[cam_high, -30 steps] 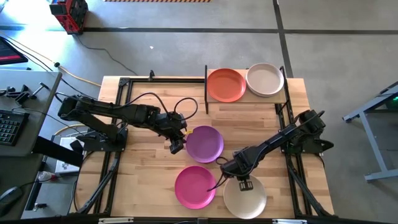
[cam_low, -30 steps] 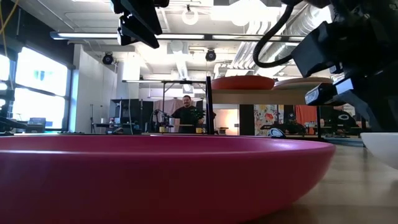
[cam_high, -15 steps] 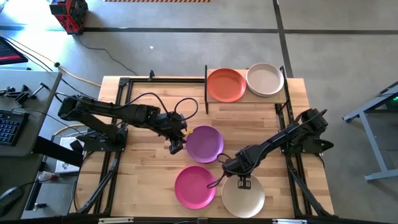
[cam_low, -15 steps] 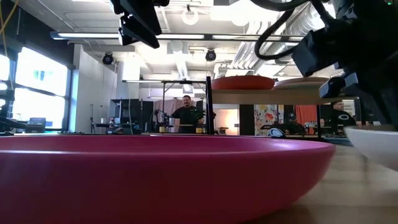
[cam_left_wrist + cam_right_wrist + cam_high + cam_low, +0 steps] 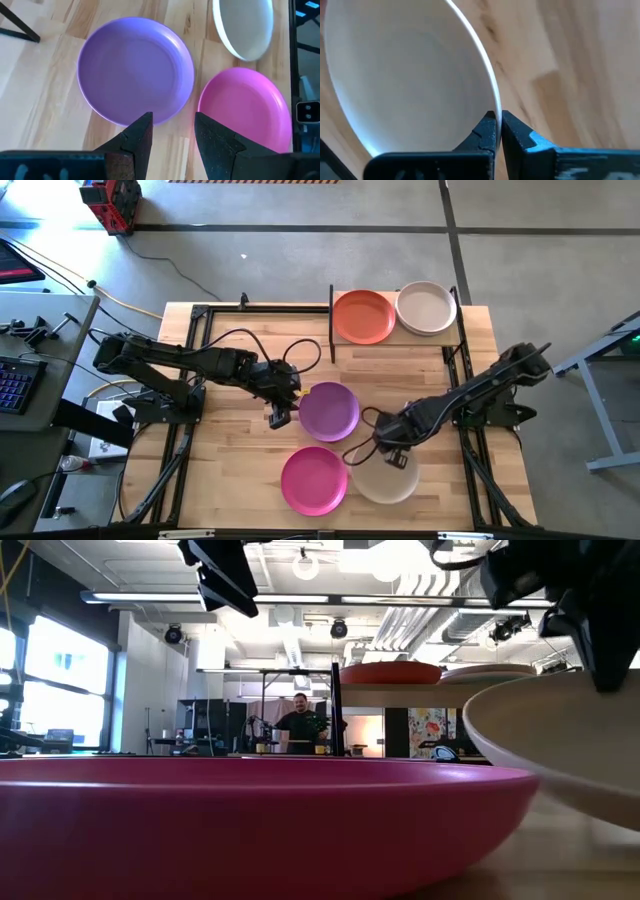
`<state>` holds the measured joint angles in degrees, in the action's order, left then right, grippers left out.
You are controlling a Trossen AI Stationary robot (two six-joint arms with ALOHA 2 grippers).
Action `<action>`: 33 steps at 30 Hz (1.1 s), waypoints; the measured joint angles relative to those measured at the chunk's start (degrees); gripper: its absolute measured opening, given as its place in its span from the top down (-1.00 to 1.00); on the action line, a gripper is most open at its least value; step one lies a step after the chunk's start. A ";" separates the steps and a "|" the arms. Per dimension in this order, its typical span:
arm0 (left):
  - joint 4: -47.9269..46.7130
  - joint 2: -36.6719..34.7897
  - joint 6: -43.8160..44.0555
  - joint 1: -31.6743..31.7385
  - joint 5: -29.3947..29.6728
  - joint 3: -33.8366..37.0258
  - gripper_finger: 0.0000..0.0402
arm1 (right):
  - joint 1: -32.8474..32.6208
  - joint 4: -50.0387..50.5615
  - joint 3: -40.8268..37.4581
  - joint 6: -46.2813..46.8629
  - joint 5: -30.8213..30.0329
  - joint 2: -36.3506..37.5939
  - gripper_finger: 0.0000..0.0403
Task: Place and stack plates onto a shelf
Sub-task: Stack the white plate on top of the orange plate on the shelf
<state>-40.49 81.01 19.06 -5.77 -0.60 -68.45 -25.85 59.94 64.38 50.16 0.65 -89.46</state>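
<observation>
My right gripper [image 5: 393, 457] is shut on an off-white plate [image 5: 385, 477], which rides tilted above the near right part of the table and shows large in the low view [image 5: 560, 740]. My left gripper [image 5: 279, 416] hangs open above the table, just left of the purple plate [image 5: 330, 410]; in its wrist view the fingers [image 5: 172, 131] stand over that plate's rim [image 5: 135, 70] without touching. The magenta plate [image 5: 313, 480] lies flat near the near edge. On the shelf [image 5: 400, 345] sit an orange plate [image 5: 363, 316] and a cream plate [image 5: 427, 308]. My right gripper pinches the off-white plate's rim [image 5: 494, 107] on its far side, one finger inside the plate and one outside. The fingers [image 5: 487, 130] come from above, pointing down. The plate is raised off the table and tilted, its body reaching from the fingers toward the near edge.
The shelf stands on black posts [image 5: 331, 325] at the table's far edge, both its places taken by plates. Black frame rails [image 5: 190, 370] run along the table's left and right sides. Bare wood [image 5: 240, 470] lies left of the magenta plate. A person [image 5: 300, 720] sits far behind.
My right gripper has risen and moved a little toward the far edge, carrying the off-white plate with it. The plate, first flat on the table at the near edge, has come up and tipped. My left gripper has kept still.
</observation>
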 joint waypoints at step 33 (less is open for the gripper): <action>-9.33 -0.02 -15.13 12.27 13.63 0.02 0.34 | 21.70 1.99 0.00 11.95 -24.02 26.42 1.00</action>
<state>-49.82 80.99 3.92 6.50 13.04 -68.42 -4.15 61.93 64.38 62.11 -23.37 -63.04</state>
